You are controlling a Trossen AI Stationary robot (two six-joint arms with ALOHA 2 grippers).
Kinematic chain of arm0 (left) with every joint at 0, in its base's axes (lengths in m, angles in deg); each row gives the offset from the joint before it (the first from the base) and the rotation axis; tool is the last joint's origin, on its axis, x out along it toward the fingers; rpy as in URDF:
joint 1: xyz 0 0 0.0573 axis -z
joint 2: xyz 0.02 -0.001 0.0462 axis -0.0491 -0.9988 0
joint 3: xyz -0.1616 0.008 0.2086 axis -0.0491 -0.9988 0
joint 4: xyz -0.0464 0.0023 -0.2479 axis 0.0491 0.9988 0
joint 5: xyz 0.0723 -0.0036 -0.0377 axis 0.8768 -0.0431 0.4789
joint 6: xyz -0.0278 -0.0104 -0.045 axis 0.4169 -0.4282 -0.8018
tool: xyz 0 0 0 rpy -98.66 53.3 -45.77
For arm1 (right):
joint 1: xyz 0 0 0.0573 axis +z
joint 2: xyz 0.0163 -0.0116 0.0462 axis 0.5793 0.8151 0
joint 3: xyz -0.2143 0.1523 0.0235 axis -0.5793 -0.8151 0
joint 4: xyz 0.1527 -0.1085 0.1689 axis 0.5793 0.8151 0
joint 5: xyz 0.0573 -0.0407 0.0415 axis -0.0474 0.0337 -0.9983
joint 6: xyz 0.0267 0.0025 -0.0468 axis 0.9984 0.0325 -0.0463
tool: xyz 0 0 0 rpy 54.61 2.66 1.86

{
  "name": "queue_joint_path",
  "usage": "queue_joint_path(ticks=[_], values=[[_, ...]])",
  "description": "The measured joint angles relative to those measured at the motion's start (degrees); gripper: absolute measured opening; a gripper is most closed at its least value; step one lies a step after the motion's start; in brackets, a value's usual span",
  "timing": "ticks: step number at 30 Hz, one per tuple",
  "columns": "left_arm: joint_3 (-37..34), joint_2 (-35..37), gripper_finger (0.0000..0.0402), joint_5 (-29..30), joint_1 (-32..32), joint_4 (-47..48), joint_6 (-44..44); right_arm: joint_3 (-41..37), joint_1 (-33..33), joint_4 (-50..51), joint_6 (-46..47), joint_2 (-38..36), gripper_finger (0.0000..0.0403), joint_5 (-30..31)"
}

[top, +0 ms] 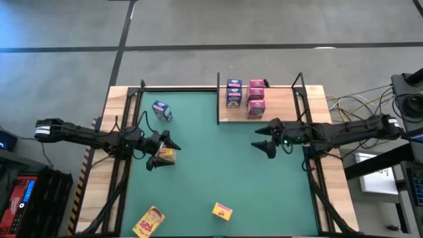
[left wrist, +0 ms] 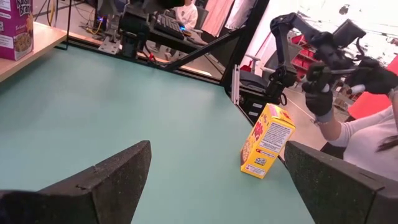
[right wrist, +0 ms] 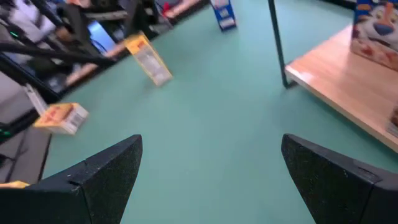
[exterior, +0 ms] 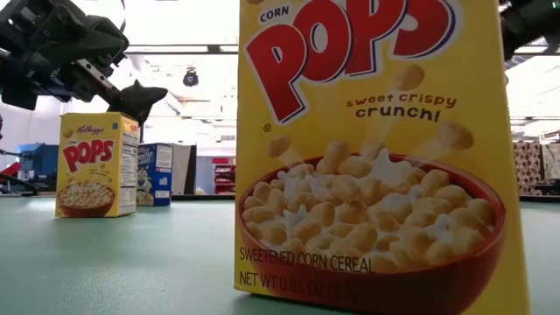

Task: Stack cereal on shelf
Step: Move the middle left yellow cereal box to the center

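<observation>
— What sits on the left side of the bench [top: 198, 172]?

— The left hand [top: 160, 151] hovers over the green mat, fingers spread, with a yellow cereal box [top: 165, 156] right at its tips; from above I cannot tell whether it touches it. Farther back stands a blue box [top: 162, 110], tilted. At the near left edge lies a second yellow box [top: 149, 221], flat on its side.

— And the middle?

— A third yellow box [top: 222, 211] near the front edge (the left wrist camera shows it standing upright).

— The shelf?

— The shelf [top: 287, 106] stands at the far right, a light-wood board with black posts. On it are two blue boxes [top: 233, 93] one behind the other at its left end and pink boxes [top: 256, 99] in a row front to back just beside them.

— The right arm?

— The right hand [top: 266, 137] hangs just in front of the shelf, fingers spread, holding nothing.
</observation>
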Motion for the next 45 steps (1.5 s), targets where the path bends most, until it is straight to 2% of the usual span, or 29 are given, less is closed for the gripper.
queue_joint_path(ticks=[21, 28, 35, 45], values=[[0.0, 0.0, 0.0352, 0.0, 0.0, 0.0, 0.0, -24.3, 0.0, -40.1, -10.9, -2.7, 0.0373, -0.5], [0.0, 0.0, 0.0352, 0.0, 0.0, 0.0, 0.0, -24.8, 0.0, -40.1, -11.4, -2.6, 0.0373, -0.7], [0.0, 0.0, 0.0352, 0.0, 0.0, 0.0, 0.0, -24.9, 0.0, -35.6, -10.2, -2.6, 0.0373, -3.6], [0.0, 0.0, 0.0352, 0.0, 0.0, 0.0, 0.0, -24.9, 0.0, -34.2, -10.4, -2.6, 0.0373, -3.1]])
